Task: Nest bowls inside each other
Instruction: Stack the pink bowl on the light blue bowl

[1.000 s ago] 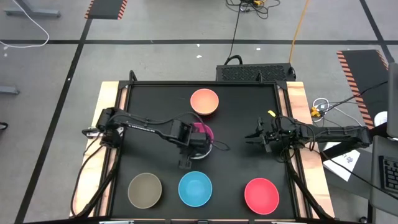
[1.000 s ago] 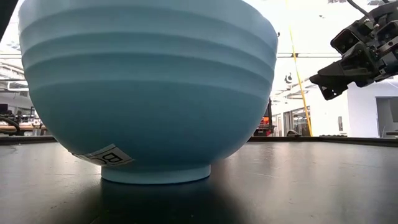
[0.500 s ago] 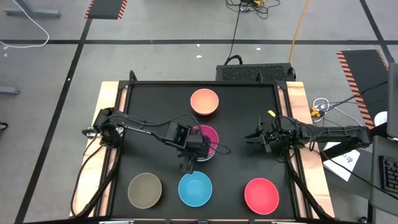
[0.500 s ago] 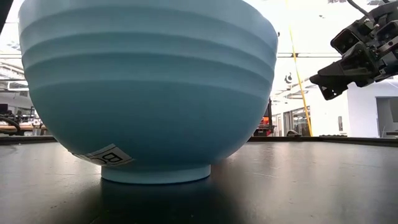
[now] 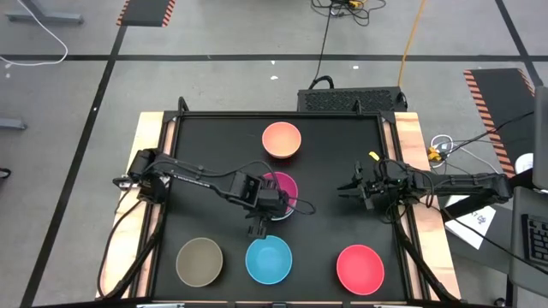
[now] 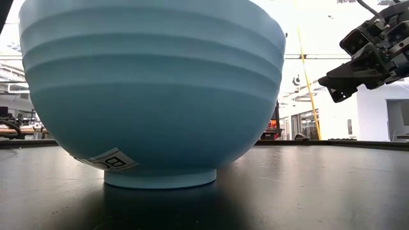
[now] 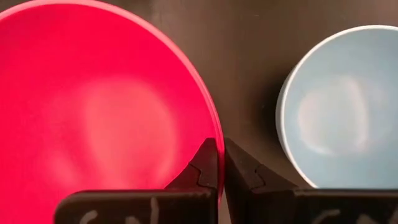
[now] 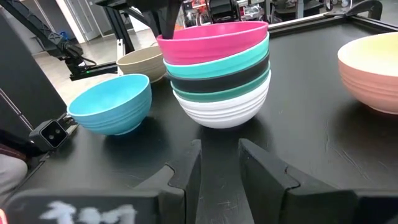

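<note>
Left arm pinching the stack's rim at mid-table

The left gripper (image 5: 276,198) is clamped thin on the magenta bowl's (image 5: 282,183) rim atop the stack (image 8: 219,68); the light blue bowl (image 5: 269,259) lies just toward the front edge, nearer this arm. The right gripper (image 5: 354,188) hangs partly parted, empty. The stack's lower bowls are hidden from above.

Overhead sees all; low view hugs blue bowl (image 6: 150,89).

Grey floor (image 5: 214,34) crossed by dark lines; hazard-striped mats (image 5: 145,12) at edges
</note>
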Controlling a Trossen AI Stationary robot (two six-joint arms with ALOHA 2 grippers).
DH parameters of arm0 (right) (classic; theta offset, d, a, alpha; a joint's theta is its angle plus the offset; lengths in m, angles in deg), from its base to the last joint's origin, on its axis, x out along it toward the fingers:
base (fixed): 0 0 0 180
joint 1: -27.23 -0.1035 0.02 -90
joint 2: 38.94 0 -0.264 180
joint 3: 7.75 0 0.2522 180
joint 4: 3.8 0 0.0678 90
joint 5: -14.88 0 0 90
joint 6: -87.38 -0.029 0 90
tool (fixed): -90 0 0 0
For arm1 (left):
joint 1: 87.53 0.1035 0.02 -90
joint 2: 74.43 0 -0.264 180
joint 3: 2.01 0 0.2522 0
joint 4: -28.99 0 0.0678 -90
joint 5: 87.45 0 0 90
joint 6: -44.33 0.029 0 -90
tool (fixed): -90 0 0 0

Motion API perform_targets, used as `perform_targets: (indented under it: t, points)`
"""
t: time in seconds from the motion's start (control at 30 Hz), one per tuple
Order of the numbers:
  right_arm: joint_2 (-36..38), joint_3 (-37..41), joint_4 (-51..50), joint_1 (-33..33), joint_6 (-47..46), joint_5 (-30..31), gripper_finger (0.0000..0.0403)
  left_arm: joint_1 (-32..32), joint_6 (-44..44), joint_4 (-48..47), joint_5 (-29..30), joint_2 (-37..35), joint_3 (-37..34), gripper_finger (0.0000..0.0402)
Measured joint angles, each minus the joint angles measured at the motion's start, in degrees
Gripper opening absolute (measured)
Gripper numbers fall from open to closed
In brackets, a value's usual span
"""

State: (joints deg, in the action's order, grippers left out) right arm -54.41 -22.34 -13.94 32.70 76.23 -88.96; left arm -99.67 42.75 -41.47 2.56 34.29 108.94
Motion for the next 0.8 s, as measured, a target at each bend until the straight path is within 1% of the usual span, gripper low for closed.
perform_targets:
  t: [0.5,0.8]
  points:
    - [0.0,0.0,0.0,0.0,0.0,0.2,0.0100,-0.2,-1.0,-1.0,-0.5,0.0,0.0,0.0005]
    - [0.0,0.0,0.0,0.0,0.3,0.2,0.0100,-0.8,-1.6,-1.7,1.5,0.0,0.0,0.0005]
